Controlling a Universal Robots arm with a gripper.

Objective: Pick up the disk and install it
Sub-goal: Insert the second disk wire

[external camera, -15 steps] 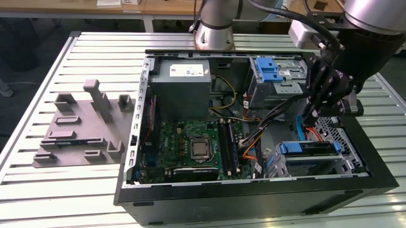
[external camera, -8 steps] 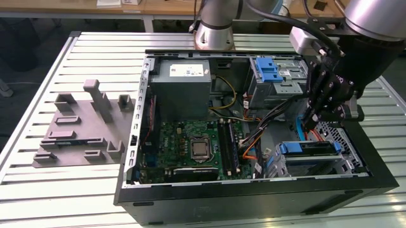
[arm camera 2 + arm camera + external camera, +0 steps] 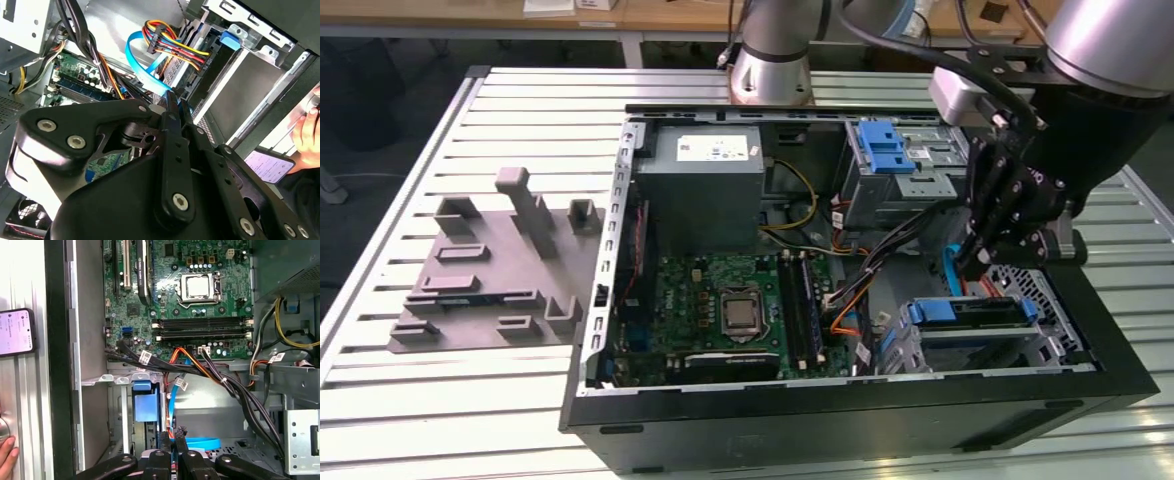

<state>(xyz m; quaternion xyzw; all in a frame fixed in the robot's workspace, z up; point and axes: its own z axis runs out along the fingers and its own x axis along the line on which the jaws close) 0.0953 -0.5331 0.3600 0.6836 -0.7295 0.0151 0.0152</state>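
My claw (image 3: 172, 435) is closest, its black links crowding both wrist views. The fingertips (image 3: 173, 102) are closed on a blue cable. In the exterior view it hangs inside the open case (image 3: 854, 395), towards the exterior view's right, just above the lower cage (image 3: 1047, 300). The disk (image 3: 970, 312) sits in that cage, and the blue end of its carrier shows just beyond my fingertips in the first wrist view (image 3: 145, 401). The blue cable (image 3: 171, 407) and a black bundle (image 3: 235, 390) run beside it. Outside the case wall, a hand (image 3: 6, 455) rests near a phone (image 3: 17, 332).
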